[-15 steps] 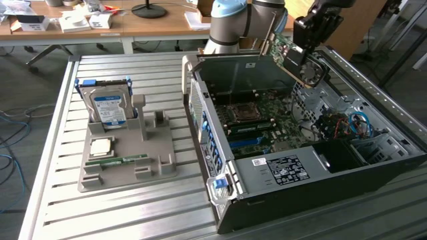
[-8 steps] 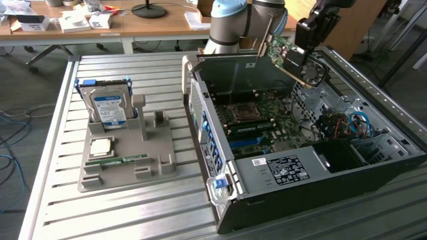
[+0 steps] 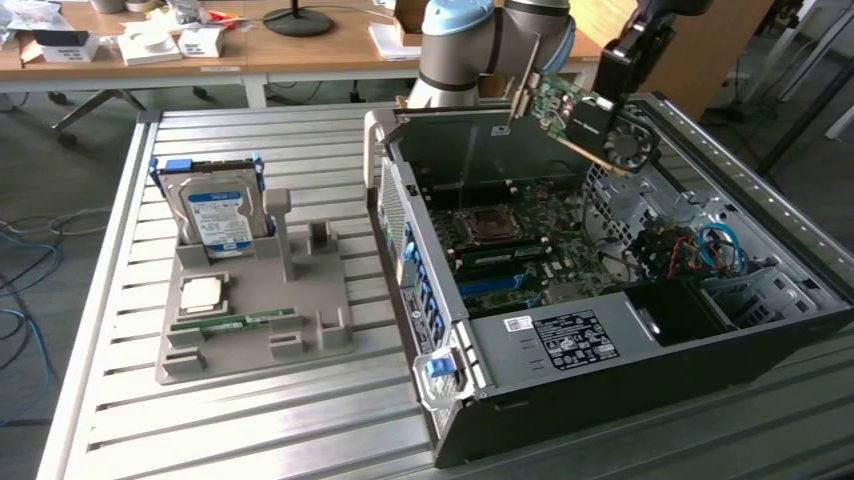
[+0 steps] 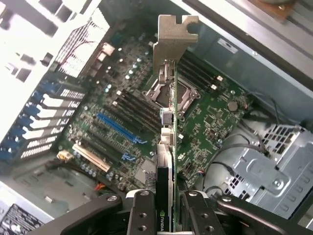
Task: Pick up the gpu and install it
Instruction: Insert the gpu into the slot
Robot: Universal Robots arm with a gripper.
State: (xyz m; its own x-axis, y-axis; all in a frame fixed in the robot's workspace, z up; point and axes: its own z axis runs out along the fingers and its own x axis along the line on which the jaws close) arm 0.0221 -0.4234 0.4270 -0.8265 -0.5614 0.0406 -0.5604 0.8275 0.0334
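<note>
You have the gpu (image 3: 567, 112) in the gripper (image 3: 607, 93), up in the air at the upper right of the exterior view. It hangs tilted over the back corner of the open computer case (image 3: 601, 400) and is clear of the motherboard (image 3: 521, 250) lying below it.

In the wrist view the gripper (image 4: 166, 220) is partly closed, with one finger pressed on each face of the gpu (image 4: 167, 161). You see the card edge-on there. Its silvery bracket (image 4: 173, 44) is at the end away from the fingers, and the motherboard (image 4: 122, 112) with its blue slot (image 4: 115, 126) lies underneath.

At the lower left of the exterior view, on the slatted metal table (image 3: 267, 430), sits the grey parts holder (image 3: 307, 340). The hard drive (image 3: 220, 215) stands upright at its back. A square processor chip (image 3: 203, 292) and the narrow green memory stick (image 3: 247, 322) lie nearer its front. The holder is well apart from the case.
</note>
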